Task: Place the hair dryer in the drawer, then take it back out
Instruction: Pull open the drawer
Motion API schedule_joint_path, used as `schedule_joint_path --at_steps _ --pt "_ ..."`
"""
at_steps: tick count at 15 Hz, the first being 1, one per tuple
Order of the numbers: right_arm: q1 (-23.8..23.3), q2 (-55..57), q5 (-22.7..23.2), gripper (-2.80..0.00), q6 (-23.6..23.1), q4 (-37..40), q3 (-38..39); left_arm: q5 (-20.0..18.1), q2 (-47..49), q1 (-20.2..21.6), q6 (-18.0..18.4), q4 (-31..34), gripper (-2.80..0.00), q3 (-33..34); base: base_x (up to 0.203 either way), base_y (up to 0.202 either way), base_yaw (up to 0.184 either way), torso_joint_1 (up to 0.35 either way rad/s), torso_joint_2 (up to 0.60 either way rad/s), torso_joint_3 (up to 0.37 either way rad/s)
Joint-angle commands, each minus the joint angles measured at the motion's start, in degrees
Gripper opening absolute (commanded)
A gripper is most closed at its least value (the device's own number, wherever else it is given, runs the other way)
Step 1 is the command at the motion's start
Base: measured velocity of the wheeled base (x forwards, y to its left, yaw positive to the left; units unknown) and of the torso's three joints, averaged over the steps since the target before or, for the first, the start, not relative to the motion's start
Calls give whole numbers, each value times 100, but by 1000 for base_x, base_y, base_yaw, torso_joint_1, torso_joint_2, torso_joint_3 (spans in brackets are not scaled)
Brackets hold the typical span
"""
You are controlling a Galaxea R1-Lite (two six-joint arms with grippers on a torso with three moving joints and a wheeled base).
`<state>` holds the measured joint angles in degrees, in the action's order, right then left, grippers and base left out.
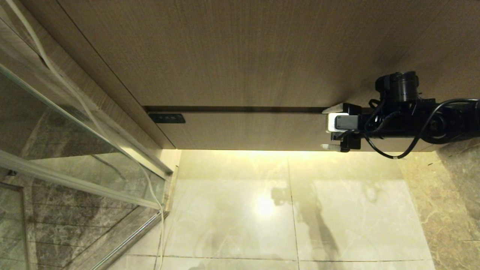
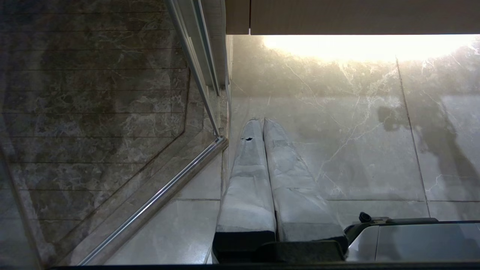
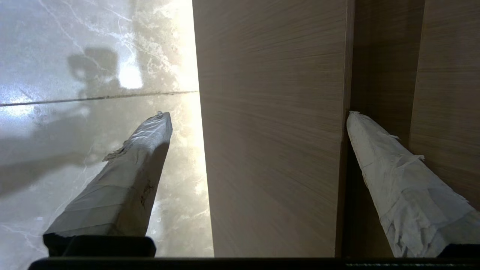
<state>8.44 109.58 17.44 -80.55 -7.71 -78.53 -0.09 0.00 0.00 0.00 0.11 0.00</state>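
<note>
Right gripper at the closed drawer front's right end, jaws wide and empty, straddling the panel with one finger in the top gap, long axis running leftward; left gripper pinched together over floor; hair dryer unseen.

One drawer, one dark label, two grippers, right and left
</note>
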Motion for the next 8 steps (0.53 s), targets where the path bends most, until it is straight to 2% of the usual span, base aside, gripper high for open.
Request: schedule_joint_path --at_steps 1,6,8 --pt "0 -201 16 0 -42 -31 72 0 0 0 0 -2 -280 0 0 0 0 0 0 0" --pt "25 -612 22 0 111 -580 781 0 0 0 0 -2 -280 0 0 0 0 0 0 0" --pt "27 -614 22 0 110 -609 796 0 0 0 0 -2 -280 0 0 0 0 0 0 0"
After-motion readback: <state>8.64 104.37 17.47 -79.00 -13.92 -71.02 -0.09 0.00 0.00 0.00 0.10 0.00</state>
